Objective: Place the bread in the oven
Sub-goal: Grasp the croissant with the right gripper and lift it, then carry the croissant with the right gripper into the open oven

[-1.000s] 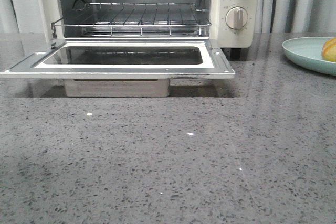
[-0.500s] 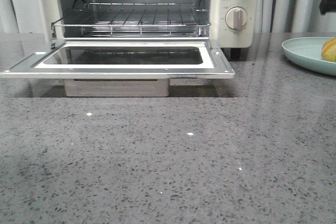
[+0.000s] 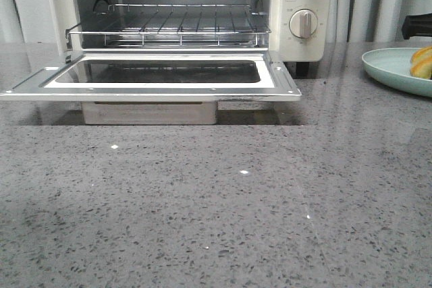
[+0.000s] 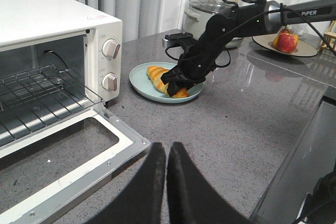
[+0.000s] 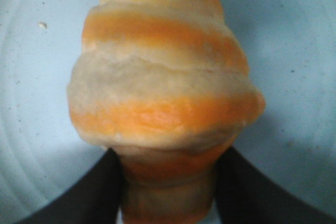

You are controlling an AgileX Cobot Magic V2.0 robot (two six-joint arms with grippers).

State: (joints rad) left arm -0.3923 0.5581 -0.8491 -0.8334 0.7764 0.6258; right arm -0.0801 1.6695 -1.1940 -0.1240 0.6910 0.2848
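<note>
The bread (image 5: pixel 163 87), a golden-orange roll with cream stripes, lies on a pale blue plate (image 5: pixel 294 51). My right gripper (image 5: pixel 168 192) has a finger on each side of its near end, touching it. In the left wrist view the right gripper (image 4: pixel 176 85) is down on the bread (image 4: pixel 157 74) in the plate (image 4: pixel 139 80), to the right of the oven (image 4: pixel 52 14). The front view shows the oven (image 3: pixel 304 5) with its door (image 3: pixel 155 89) open flat and its wire rack (image 3: pixel 169 28) bare; the bread (image 3: pixel 421 63) is at the right edge. My left gripper (image 4: pixel 167 148) is shut and empty above the counter by the door's corner.
Behind the plate stand a lidded pot (image 4: pixel 202 14) and a dish with an apple (image 4: pixel 286 41). The counter's edge (image 4: pixel 294 145) runs along the right side. Curtains hang behind the oven.
A dark part of my right arm has come into the front view's right edge and dropped lower over the plate. The bread looks slightly shifted. The oven is unchanged.
</note>
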